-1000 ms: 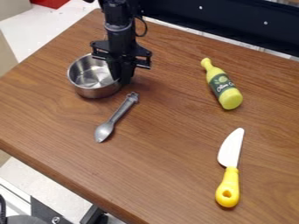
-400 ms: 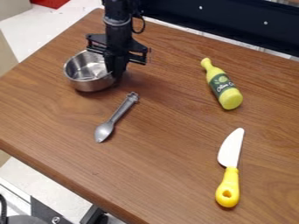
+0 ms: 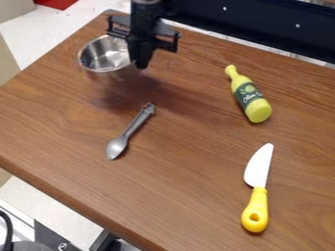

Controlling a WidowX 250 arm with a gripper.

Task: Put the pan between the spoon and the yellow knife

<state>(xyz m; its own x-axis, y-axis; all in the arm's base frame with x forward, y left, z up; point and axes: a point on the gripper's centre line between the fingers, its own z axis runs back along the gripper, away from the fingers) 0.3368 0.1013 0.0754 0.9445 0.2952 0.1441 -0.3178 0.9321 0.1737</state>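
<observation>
The closed tool point(image 3: 142, 64) grips the pan point(image 3: 105, 55) by its rim. Clear the spoon point(image 3: 136, 122) high, then lower level beyond it.

Counter point(image 3: 183, 191): brown wood grain, front edge runs 9 to 6 o'clock. Clock refs from frame centre. Grey spoon point(image 3: 134, 126) flat at 9, bowl end toward 7. Yellow-green bottle point(image 3: 249, 95), dark label, on its side at 2, neck toward 11. Knife point(image 3: 259, 188) flat between 4 and 5, white blade toward 12, yellow handle toward 6.
</observation>
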